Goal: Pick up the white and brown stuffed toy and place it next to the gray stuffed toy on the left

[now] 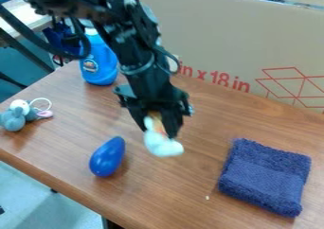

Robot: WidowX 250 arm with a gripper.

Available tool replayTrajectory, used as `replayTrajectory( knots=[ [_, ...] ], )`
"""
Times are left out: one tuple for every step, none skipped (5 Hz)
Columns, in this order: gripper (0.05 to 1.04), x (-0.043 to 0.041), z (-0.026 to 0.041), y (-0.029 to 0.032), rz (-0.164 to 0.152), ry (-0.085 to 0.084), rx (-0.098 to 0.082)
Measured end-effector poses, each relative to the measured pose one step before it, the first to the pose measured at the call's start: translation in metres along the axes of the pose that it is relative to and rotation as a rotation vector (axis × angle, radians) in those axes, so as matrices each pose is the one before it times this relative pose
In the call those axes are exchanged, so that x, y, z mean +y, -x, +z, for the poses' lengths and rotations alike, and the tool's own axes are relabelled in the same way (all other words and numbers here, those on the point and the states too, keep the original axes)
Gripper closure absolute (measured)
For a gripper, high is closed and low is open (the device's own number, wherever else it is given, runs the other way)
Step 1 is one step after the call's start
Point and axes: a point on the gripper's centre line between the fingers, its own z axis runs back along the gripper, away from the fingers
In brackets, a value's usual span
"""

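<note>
- White object (163, 145), with an orange patch near its top, is off toward the middle of the view, its rounded lower end hanging below the fingertips; what it is exactly, I cannot tell.
- The black gripper (159, 131) points down over the wooden table (171, 185), its two fingers closed around the upper part of the white object.
- A smooth blue egg-shaped thing (107, 157) lies on the table, near the white object, toward the view's lower left.
- A folded dark blue towel (265, 176) lies well apart, at the lower right, with a small pale speck (207, 198) near it.
- A grey, white and pink toy (16, 117) with a thin loop sits by the left edge.
- A blue bottle (99, 60) stands upright at the back, before a cardboard panel (221, 39) with red print.
</note>
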Motion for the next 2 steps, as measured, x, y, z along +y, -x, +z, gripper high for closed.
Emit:
replayTrajectory(
  knots=[
    [0.461,0.03193,0.01937,0.01461,0.0491,-0.0892,0.0973],
    [0.461,0.03344,0.02084,0.00692,0.0862,0.0023,-0.0158]
  ],
)
